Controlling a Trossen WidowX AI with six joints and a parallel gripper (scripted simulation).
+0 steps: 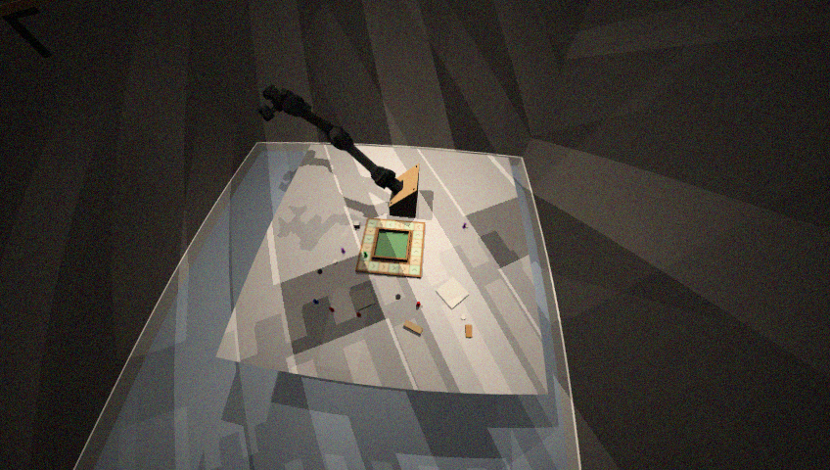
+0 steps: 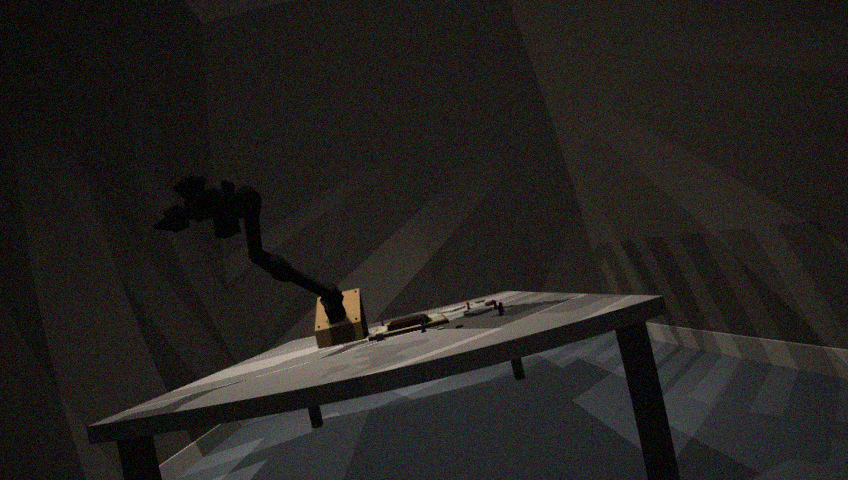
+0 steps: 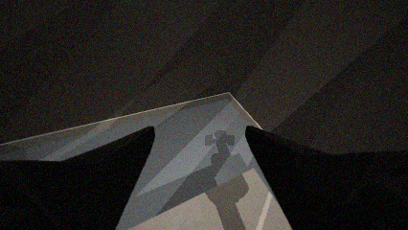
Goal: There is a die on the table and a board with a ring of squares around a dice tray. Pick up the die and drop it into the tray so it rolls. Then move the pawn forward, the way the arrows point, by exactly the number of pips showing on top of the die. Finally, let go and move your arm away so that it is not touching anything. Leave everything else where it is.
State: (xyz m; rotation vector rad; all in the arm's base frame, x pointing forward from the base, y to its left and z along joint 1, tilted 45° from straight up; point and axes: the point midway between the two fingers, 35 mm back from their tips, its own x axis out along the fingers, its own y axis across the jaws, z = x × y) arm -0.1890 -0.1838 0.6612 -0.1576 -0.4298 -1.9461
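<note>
A blue-grey floor area (image 1: 372, 443) (image 2: 476, 416) (image 3: 177, 163) is overlooked by a pale, dark-edged table (image 1: 255, 337) (image 2: 238, 386) (image 3: 182, 218), striped with light and shadow. A black jointed arm (image 1: 341, 137) (image 2: 252, 231) is carried on a tan and black wedge-shaped mount (image 1: 411, 175) (image 2: 354, 309) and is stretched left, past the table's far edge. Its black gripper (image 1: 264, 103) (image 2: 169, 205) (image 3: 201, 130) is raised well clear of the tabletop, released, with nothing held between the widely parted fingers.

Just nearer than the mount, a square wood-edged board (image 1: 389, 271) (image 2: 439, 319) with pale green and cream squares is placed, its centre filled by a brown-walled, green-floored tray (image 1: 410, 244) (image 2: 408, 322). Towards the near right, a cream square slab (image 1: 451, 292) and two tan blocks (image 1: 412, 327) (image 1: 468, 330) are laid. A small green pawn (image 1: 365, 254) is stood on the board's left row. What appears to be the die, a small whitish cube (image 1: 356, 224), is seen outside the board, just beside its far left corner; its pips cannot be read.
</note>
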